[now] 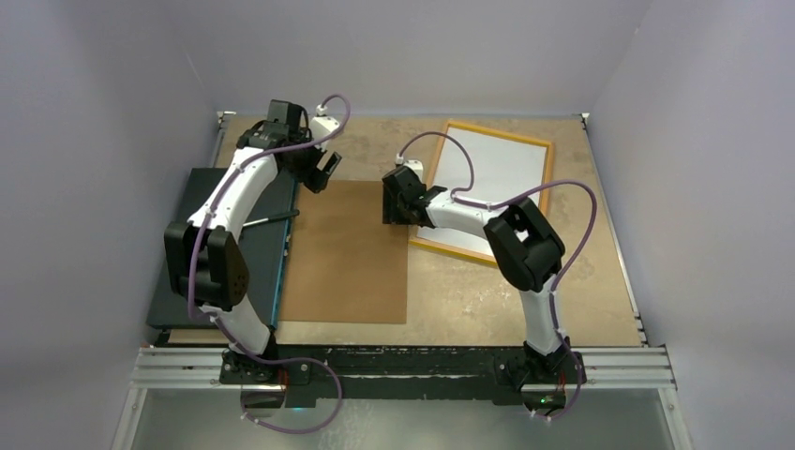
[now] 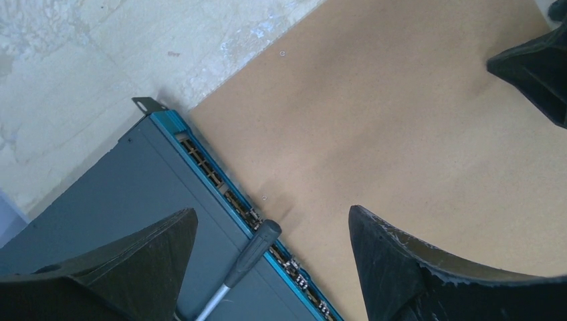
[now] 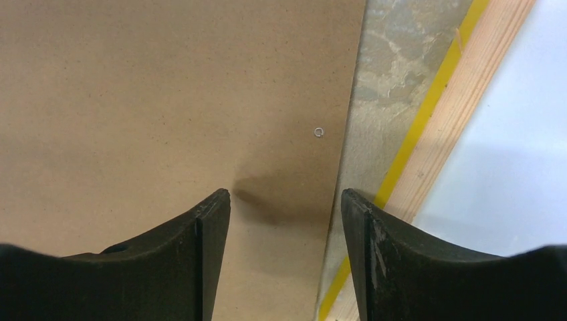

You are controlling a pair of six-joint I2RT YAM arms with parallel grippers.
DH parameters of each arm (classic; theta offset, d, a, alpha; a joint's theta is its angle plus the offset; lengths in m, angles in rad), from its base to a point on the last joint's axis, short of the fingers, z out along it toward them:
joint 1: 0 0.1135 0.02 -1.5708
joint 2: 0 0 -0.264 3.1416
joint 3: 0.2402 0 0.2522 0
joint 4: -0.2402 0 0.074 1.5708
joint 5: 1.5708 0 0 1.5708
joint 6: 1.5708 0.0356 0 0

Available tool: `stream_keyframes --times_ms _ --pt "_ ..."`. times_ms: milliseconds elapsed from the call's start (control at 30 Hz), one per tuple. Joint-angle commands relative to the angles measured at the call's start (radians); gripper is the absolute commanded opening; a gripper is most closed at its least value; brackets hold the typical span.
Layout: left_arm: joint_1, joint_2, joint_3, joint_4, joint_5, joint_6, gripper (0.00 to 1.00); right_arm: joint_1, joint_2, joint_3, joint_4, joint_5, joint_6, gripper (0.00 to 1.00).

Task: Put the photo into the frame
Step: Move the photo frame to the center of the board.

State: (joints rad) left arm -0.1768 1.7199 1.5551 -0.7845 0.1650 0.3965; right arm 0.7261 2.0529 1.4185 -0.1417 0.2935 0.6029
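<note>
The yellow-orange frame [image 1: 498, 130] lies flat at the back right of the table. A plain white sheet [image 1: 502, 173] fills its inside; no printed picture side shows, so I cannot tell if it is the photo's back. In the right wrist view the frame's edge [image 3: 461, 100] and the white sheet [image 3: 508, 154] lie on the right. My right gripper [image 1: 386, 200] is open and empty over the right edge of the brown backing board [image 1: 347, 262], just left of the frame [image 3: 286, 194]. My left gripper [image 1: 323, 173] is open and empty above the board's far-left corner [image 2: 271, 210].
A flat black panel [image 1: 234, 244] with a blue edge [image 2: 214, 174] lies left of the brown board. A screwdriver [image 1: 272, 218] rests on it, its grey handle [image 2: 251, 257] reaching the blue edge. Grey walls close in the table on three sides.
</note>
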Motion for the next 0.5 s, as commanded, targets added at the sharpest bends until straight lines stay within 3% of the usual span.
stream_keyframes --times_ms 0,233,467 --pt "0.013 -0.047 -0.026 0.007 -0.046 0.074 0.82 -0.006 -0.031 -0.027 0.001 0.035 0.017 0.66" --pt "0.011 -0.084 -0.155 0.042 -0.079 0.230 0.82 -0.035 -0.109 -0.163 0.036 0.027 0.049 0.68" --pt "0.009 -0.052 -0.208 0.102 -0.110 0.240 0.82 -0.024 -0.200 -0.258 0.047 0.104 0.053 0.67"
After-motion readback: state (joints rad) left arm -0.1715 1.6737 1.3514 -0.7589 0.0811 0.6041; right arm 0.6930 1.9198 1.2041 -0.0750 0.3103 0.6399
